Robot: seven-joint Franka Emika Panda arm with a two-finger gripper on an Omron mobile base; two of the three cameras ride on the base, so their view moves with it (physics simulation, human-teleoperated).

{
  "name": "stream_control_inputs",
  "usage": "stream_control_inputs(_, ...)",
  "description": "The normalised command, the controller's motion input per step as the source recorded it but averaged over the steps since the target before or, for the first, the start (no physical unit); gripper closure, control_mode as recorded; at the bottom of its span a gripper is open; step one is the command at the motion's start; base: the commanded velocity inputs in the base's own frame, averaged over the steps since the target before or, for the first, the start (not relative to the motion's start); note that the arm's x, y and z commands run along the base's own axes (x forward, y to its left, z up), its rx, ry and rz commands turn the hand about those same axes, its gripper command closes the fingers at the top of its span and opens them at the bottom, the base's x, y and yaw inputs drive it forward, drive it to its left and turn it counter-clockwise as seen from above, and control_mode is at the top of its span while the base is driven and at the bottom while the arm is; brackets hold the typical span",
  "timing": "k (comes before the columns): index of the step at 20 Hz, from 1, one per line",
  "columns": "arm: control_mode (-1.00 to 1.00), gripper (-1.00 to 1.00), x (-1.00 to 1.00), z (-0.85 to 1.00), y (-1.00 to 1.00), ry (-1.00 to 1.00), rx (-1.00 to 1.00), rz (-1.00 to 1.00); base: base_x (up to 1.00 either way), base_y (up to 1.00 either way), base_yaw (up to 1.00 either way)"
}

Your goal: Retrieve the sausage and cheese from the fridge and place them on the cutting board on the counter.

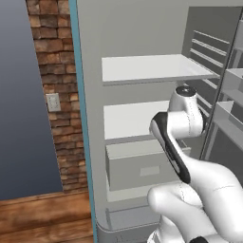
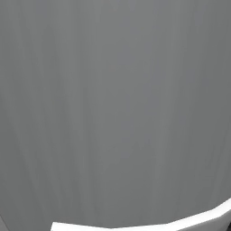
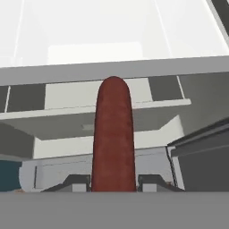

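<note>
**Sausage held in front of the open fridge**

Brick wall (image 1: 52,61) stands on the left side of the room, red and brown, with a pale switch plate (image 1: 52,102) on it. Next to it hangs a big dark blue-grey panel (image 1: 23,95), and a wooden floor (image 1: 42,213) runs below them both.

The fridge (image 1: 92,57) is the biggest thing here. It is tall and grey, with a teal strip down its left edge. Its door (image 1: 228,95) stands open on the right, with small racks on the inside. From the right base view, a flat grey surface (image 2: 113,113) is right up against the camera, and I cannot tell what it is.

Inside the fridge are two white shelves, an upper one (image 1: 152,66) and a lower one (image 1: 133,118). Under them sits a pale drawer (image 1: 137,166).

The white arm (image 1: 190,190) bends up in front of the drawer and the lower shelf.

In the hand view, the gripper (image 3: 113,181) is closed on the sausage (image 3: 113,134). One finger (image 3: 76,182) presses on each side of its near end. The sausage is dark red-brown with a round tip, and it sticks straight out from the fingers. It is in the air, touching no shelf, with the fridge shelves and drawer behind it.
</note>
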Motion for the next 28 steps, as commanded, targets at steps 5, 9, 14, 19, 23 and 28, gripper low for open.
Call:
stream_control_inputs(5,-1.00,1.00,-1.00,1.00,0.06,0.00,0.00,0.00,0.00,0.00,0.00)
stream_control_inputs(9,-1.00,1.00,-1.00,1.00,0.01,0.00,0.00,0.00,0.00,0.00,0.00)
stream_control_inputs(14,-1.00,1.00,-0.85,1.00,0.04,0.00,0.00,0.00,0.00,0.00,0.00)
stream_control_inputs(19,-1.00,1.00,-0.64,0.79,0.08,0.00,0.00,0.01,0.00,0.00,0.00)
stream_control_inputs(23,-1.00,1.00,-0.67,-0.09,0.16,0.00,0.00,0.01,0.00,0.00,0.00)
stream_control_inputs(28,-1.00,1.00,-0.20,-0.15,0.11,-0.11,-0.02,0.00,0.00,0.00,0.00)
